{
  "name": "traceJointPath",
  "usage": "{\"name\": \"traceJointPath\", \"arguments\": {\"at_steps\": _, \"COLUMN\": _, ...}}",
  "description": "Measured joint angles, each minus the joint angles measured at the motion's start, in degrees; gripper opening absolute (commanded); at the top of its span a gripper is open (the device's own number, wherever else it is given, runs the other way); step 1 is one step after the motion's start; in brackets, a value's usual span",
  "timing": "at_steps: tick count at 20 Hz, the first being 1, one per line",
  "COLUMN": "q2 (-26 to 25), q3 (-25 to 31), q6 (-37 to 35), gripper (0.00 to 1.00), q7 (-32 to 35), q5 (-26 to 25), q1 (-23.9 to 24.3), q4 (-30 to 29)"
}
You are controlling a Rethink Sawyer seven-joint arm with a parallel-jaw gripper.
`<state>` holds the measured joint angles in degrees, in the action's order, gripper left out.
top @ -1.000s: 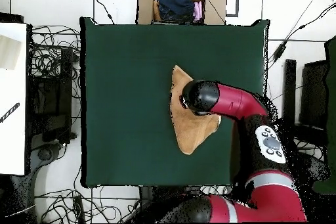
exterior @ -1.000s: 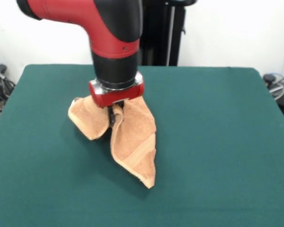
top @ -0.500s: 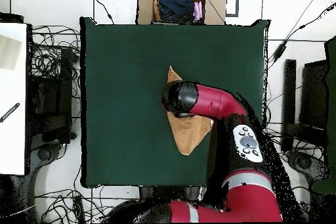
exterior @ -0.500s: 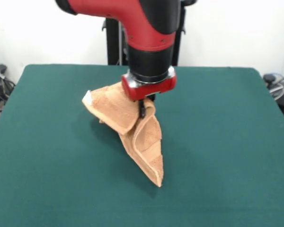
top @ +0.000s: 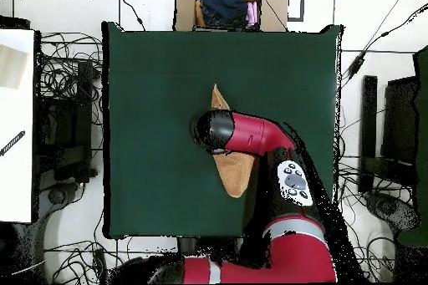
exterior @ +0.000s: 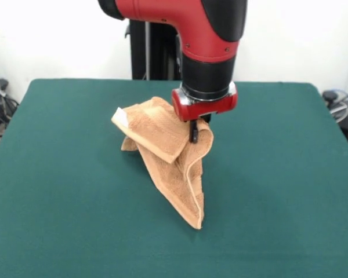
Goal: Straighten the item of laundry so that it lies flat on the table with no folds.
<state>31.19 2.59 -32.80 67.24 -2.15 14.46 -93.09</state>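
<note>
Gripper [exterior: 194, 136] clamped on upper fold of peach terry towel [exterior: 173, 168], frame centre. Towel bunched, draped down to point on green table [exterior: 290, 197], lower centre. White label [exterior: 121, 117], probably, at towel's left corner.

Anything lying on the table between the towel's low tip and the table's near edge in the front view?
No. In the front view only bare green table shows between the towel tip and that edge.

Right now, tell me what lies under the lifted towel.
Only the green table shows beneath the peach towel, held up by the gripper. Its lower tip touches the cloth; whatever its folds cover stays hidden.
</note>
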Motion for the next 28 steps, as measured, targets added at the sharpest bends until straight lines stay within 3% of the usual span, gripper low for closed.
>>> {"name": "traceJointPath", "arguments": {"at_steps": 13, "q2": -0.02, "q3": -0.41, "q6": 2.32, "gripper": 0.00, "q7": 0.22, "q5": 1.45, "q1": -0.94, "q4": -1.75}}
{"name": "traceJointPath", "arguments": {"at_steps": 28, "q2": -0.02, "q3": -3.66, "q6": 5.46, "gripper": 0.00, "q7": 2.55, "q5": 4.79, "q1": -6.02, "q4": -2.34}}
